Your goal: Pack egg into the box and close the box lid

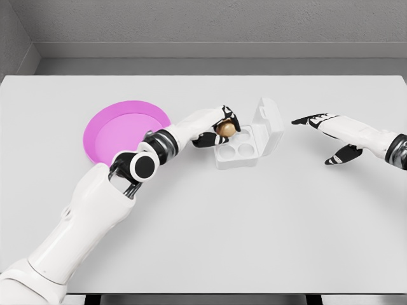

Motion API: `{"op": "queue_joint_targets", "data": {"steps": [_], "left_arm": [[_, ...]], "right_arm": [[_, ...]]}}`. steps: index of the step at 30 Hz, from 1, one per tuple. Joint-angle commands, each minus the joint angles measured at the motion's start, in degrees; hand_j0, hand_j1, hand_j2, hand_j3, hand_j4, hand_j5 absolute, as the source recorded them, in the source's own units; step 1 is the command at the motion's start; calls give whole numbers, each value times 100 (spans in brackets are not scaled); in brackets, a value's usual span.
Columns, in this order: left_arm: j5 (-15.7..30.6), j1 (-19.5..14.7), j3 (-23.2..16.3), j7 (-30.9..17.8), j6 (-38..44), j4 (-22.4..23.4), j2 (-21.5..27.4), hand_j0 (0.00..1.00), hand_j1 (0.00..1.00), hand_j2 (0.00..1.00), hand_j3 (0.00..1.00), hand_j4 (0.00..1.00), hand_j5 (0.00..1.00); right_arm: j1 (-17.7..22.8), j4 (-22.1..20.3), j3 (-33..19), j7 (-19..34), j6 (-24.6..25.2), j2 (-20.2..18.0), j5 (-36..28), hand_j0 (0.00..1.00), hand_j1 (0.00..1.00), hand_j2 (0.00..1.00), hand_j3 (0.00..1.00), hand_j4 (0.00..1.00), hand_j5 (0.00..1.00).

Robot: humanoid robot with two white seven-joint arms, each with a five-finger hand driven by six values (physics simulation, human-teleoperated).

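Left hand: the left hand (213, 127) reaches in from the near left corner of the table (191, 241) and has its fingers clasped round the egg (225, 129), holding it over the back left cup of the box.
Why so held: the fingers close on the egg from the side and above, which I judge leaves its underside free to settle into a cup.
Egg: golden-brown, at the rim of the egg box (245, 147), just above or just touching the back left cup; which of the two I cannot tell.
Egg box: white, near the middle of the table, a little towards the far edge; its tray shows round cups, the front ones bare.
Lid: the lid (269, 121) stands raised on the box's right side, tilted away, so the tray stays open for packing.
Right hand: the right hand (324, 127) hovers to the right of the lid, apart from it, fingers stretched out and grasping nothing; probably placed to push the lid over afterwards.
Plate: a pink plate (121, 130) lies towards the left edge, with nothing on it.
Stage: egg not yet let go; lid not yet closed.
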Motion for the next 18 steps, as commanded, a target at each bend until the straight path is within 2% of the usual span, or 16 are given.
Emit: {"op": "queue_joint_targets", "data": {"steps": [1, 18], "left_arm": [[9, 0, 6, 3, 2, -17, -1, 42, 42, 42, 42, 42, 42], [9, -97, -3, 3, 37, 115, -18, 43, 43, 43, 43, 43, 43]], "right_arm": [[0, 2, -7, -2, 8, -9, -30, 100, 100, 100, 100, 100, 100], [0, 2, -7, -2, 8, -18, -30, 100, 100, 100, 100, 100, 100]]}}
